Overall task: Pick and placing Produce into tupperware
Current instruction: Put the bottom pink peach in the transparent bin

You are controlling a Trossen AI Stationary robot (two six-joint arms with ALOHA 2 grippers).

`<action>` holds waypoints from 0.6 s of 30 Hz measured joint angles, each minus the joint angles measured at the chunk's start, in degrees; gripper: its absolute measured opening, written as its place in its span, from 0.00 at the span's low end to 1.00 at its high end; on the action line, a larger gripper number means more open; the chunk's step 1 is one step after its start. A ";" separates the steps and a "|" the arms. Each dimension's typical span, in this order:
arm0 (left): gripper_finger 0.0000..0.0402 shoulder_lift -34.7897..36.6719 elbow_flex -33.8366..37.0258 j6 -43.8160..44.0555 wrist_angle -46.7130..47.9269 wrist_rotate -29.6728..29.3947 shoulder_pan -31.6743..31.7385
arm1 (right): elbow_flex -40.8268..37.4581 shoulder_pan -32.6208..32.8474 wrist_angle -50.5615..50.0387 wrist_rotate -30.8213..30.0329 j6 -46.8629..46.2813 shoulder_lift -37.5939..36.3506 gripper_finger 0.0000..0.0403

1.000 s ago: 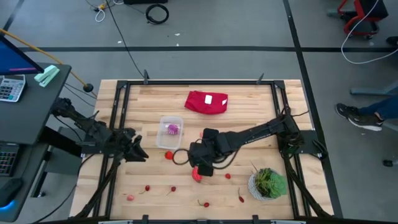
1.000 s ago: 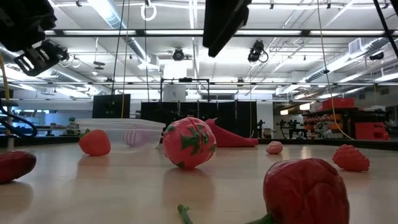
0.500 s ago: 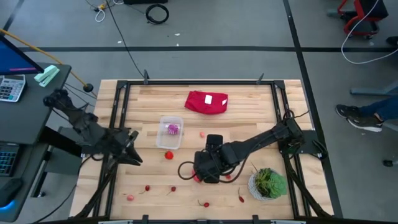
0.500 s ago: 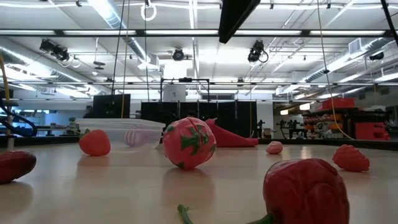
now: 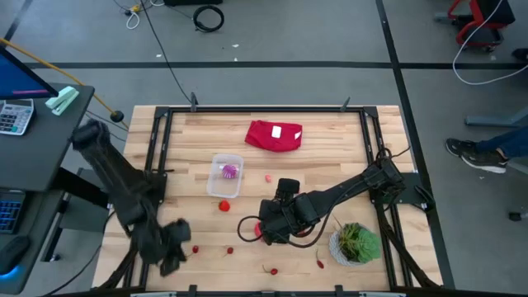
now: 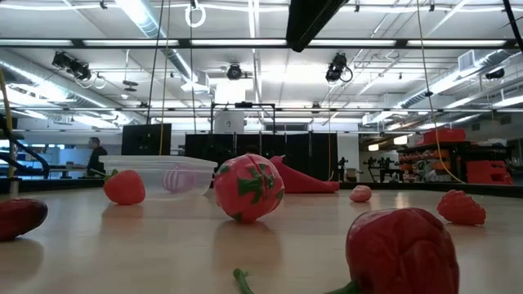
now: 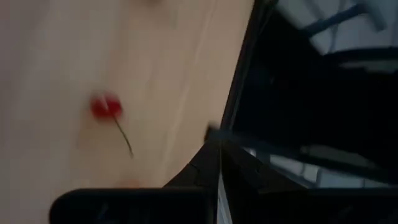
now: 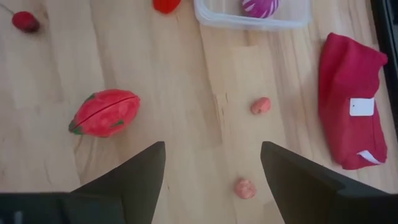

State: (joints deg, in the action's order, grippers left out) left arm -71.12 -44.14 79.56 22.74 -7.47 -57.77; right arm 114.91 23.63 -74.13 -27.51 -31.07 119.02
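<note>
The clear tupperware (image 5: 227, 176) stands on the table's middle left with the purple piece (image 5: 229, 171) inside; it also shows in the right wrist view (image 8: 252, 14). Small red and pink pieces lie scattered on the wood, among them a strawberry (image 5: 223, 206) and a pink piece (image 5: 269, 177). The larger red oval piece (image 8: 104, 112) lies on the table. My right gripper (image 8: 211, 168) hovers open above the wood, and the oval lies just outside one finger. My left gripper (image 5: 171, 250) is near the table's near left corner, over a cherry (image 7: 106, 107).
A folded red cloth (image 5: 275, 135) lies toward the far edge. A potted plant (image 5: 355, 243) stands at the near right, close to my right arm. More cherries (image 5: 230, 250) dot the near strip. Black frame rails (image 5: 157, 148) run along the table's sides.
My left arm has swung fast from the table's left middle toward the near left corner. My right gripper has barely moved, staying over the red oval piece with its fingers open. The produce and the tub have kept their places.
</note>
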 joint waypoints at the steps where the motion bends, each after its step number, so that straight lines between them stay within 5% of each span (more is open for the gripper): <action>1: 0.05 -2.39 0.00 2.54 -0.92 0.75 -1.35 | 0.00 -0.24 0.00 -0.02 0.00 0.00 0.68; 7: 0.05 -11.84 0.09 8.36 1.58 5.14 -5.83 | 0.00 -1.88 0.05 -0.11 -1.53 0.00 0.68; 18: 0.04 -12.51 -5.87 9.91 14.27 4.58 -6.79 | 0.00 -3.34 0.11 -0.15 -1.35 0.00 0.68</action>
State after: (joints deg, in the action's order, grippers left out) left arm -83.64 -50.01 89.47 37.02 -2.89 -64.55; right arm 114.91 20.29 -74.02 -27.66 -32.42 119.02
